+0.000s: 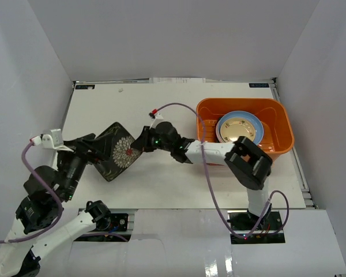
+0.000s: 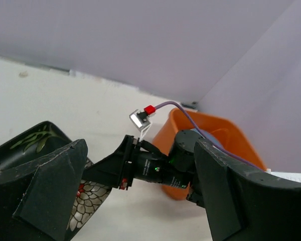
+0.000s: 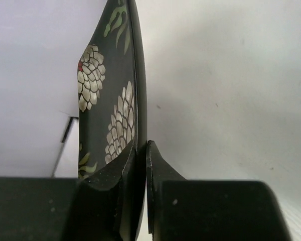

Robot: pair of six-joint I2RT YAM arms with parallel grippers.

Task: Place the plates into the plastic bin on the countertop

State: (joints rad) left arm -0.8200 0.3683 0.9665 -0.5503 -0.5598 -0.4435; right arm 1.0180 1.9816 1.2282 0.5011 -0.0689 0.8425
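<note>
Looks like a robotics lab test cell rather than a lived-in room.

Shows a bare white bench [image 1: 161, 184] boxed in by plain pale grey walls [image 1: 179, 40], with two black-and-white robot arms [image 1: 219, 151] mounted at its near edge, loose purple cables [image 1: 210, 179] looping over them, a metal rail [image 1: 300, 173] along one side, small dark labels [image 1: 258, 85] at the far corners, and household dishes [image 1: 239, 128] stacked in an orange plastic bin [image 1: 282, 135].

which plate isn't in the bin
The black floral square plate, pinched at its edge by the right gripper. The round blue plate and the tan one on it lie in the orange bin.
</note>
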